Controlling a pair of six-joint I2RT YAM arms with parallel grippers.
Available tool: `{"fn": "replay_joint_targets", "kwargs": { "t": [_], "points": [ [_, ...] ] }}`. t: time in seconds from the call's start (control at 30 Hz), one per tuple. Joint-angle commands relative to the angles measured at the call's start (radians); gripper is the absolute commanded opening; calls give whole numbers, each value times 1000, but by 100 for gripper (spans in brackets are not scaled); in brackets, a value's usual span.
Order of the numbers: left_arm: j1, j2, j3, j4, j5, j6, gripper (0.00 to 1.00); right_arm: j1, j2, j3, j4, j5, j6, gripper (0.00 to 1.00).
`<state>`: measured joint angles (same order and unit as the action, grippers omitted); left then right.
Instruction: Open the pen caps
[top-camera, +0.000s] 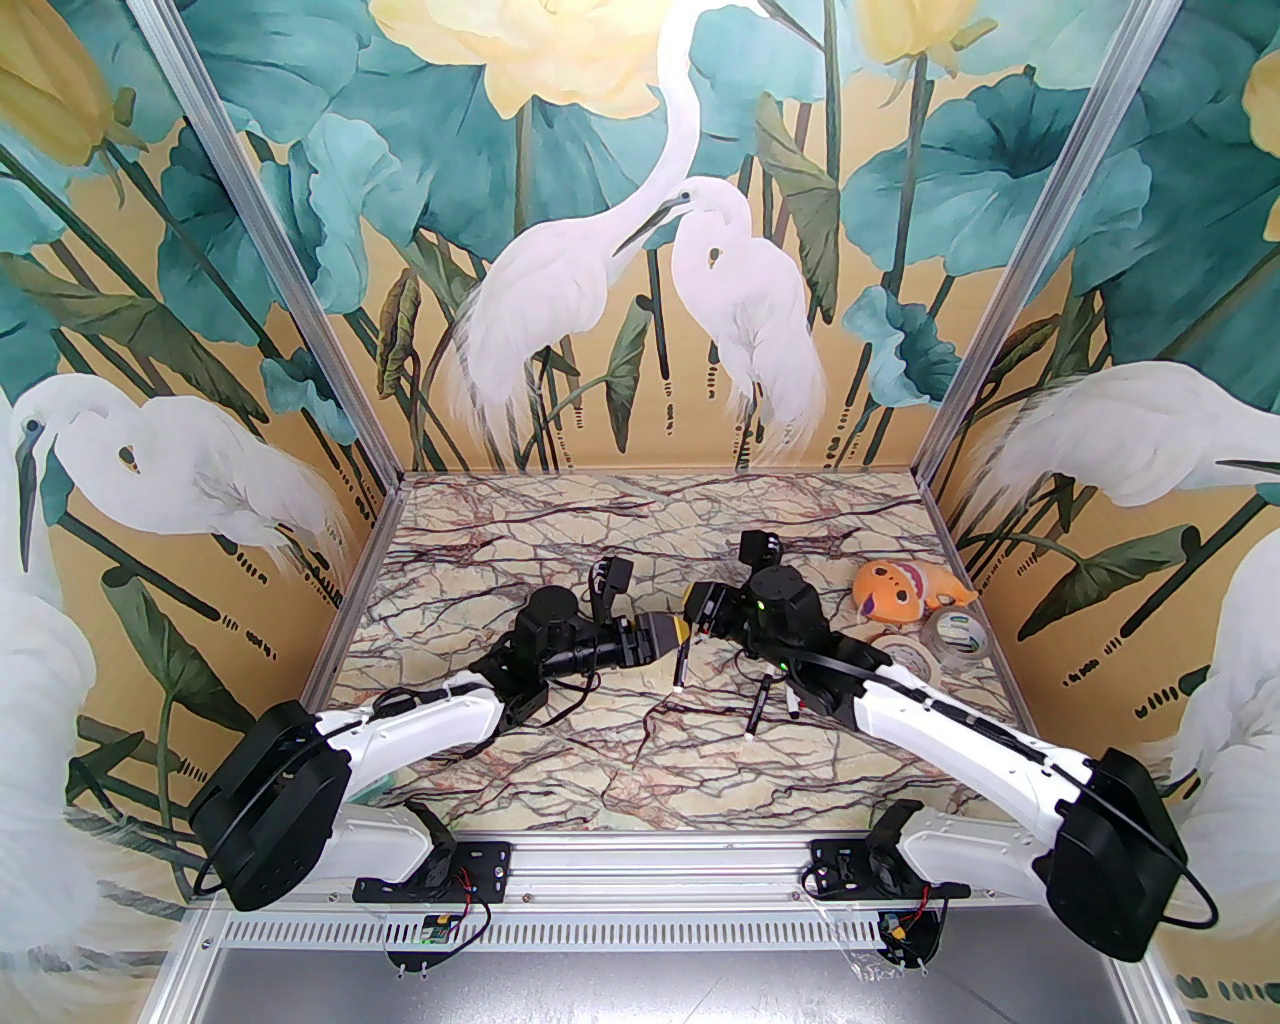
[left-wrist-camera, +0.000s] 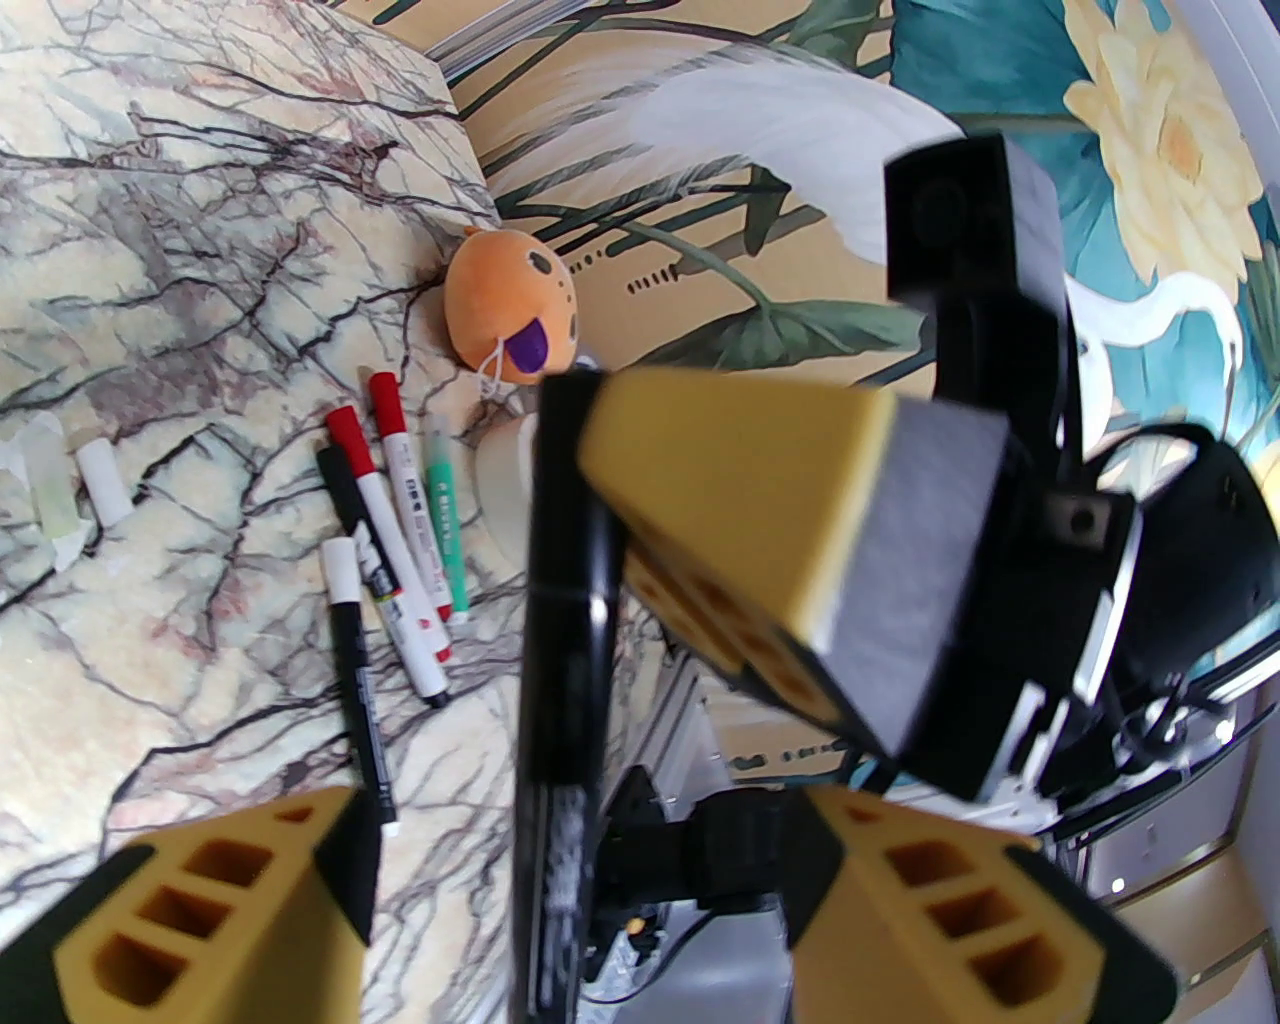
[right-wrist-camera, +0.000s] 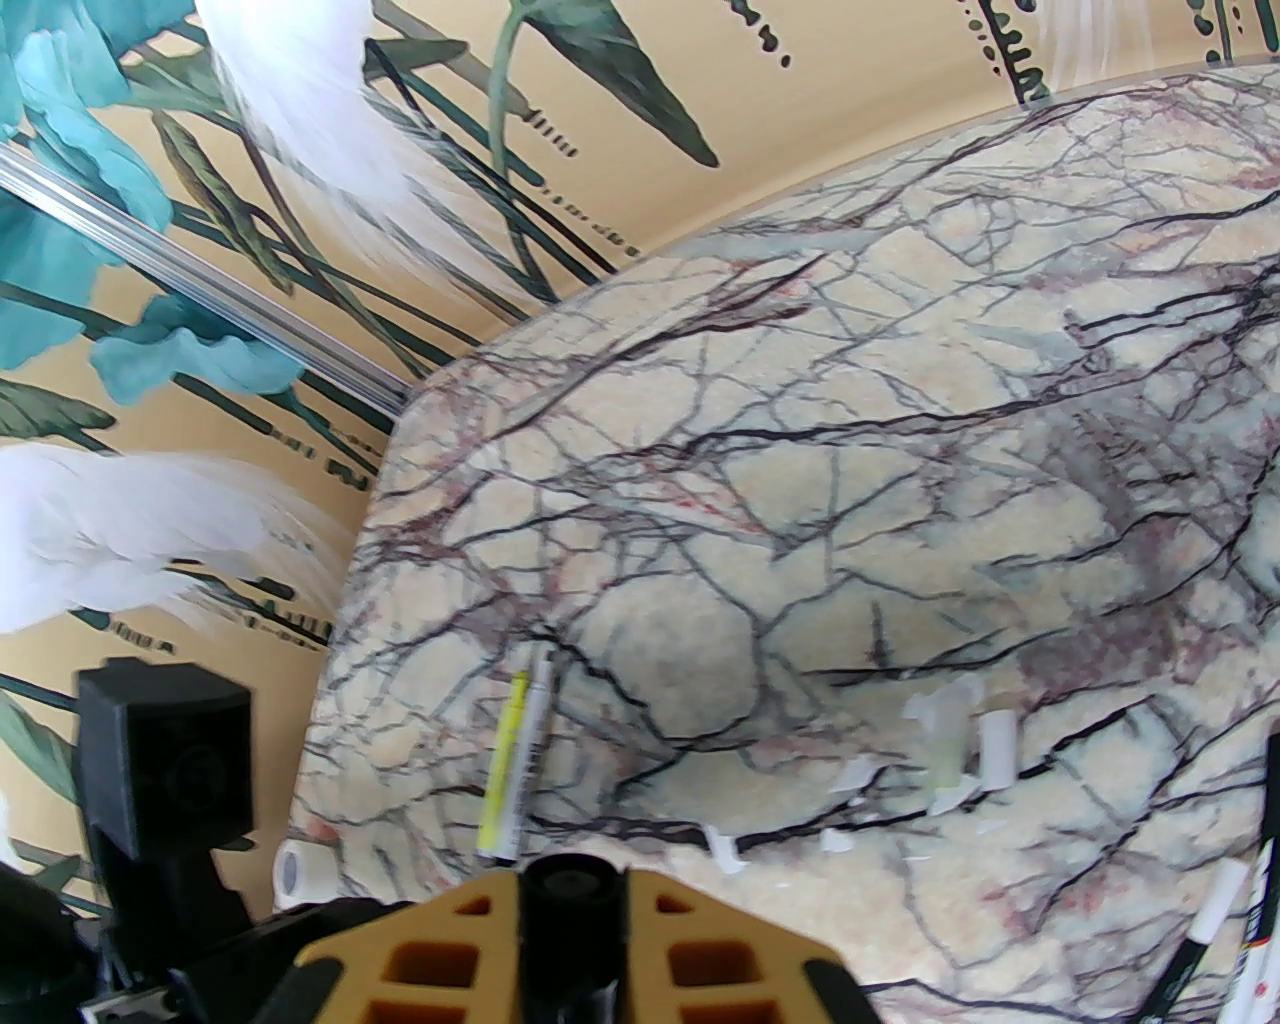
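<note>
Top cam: we see both arms meeting mid-table, left gripper (top-camera: 672, 634) nose to nose with right gripper (top-camera: 695, 608), a black pen (top-camera: 680, 665) dangling below. The grip itself is too small to read here.

Left wrist cam: left jaws stand apart either side of the barrel, not touching.

Right wrist cam: right fingers (right-wrist-camera: 720, 925) clenched on what looks like the pen's black cap (right-wrist-camera: 570, 885). A loose white cap (right-wrist-camera: 995, 752) lies on the marble (right-wrist-camera: 800, 450).

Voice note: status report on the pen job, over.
Right gripper shut on black pen. Left gripper open, straddling that pen, no contact seen. Other markers, plush toy off to the side.
</note>
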<state>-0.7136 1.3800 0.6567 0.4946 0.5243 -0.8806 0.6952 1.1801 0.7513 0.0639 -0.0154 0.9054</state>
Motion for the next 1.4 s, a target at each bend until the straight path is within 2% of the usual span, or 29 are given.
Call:
{"fn": "replay_joint_targets", "kwargs": {
  "t": [0.0, 0.37, 0.6, 0.73, 0.87, 1.0, 1.17, 1.37],
  "points": [
    [-23, 28, 35, 1, 32, -14, 65, 15, -37, -31, 96, 15, 46, 19],
    [-52, 71, 69, 3, 28, -23, 47, 39, -61, -88, 192, 18, 81, 18],
    [-52, 54, 63, -28, 19, 11, 20, 45, -77, -91, 169, 48, 79, 18],
    [-52, 39, 51, -56, 29, 81, 13, 44, -86, -81, 141, 28, 70, 22],
    [-52, 20, 19, -72, 66, 210, 11, 41, -116, -51, 53, -27, 43, 34],
    [-52, 4, -7, -66, 114, 277, 11, 35, -151, -19, -49, -92, 21, 44],
    [-52, -17, -7, -99, 138, 318, 10, 29, -161, 36, -170, -164, -7, 48],
    [-52, -38, -5, -133, 118, 335, 10, 28, -179, 59, -280, -89, -5, 49]
  ]
}}
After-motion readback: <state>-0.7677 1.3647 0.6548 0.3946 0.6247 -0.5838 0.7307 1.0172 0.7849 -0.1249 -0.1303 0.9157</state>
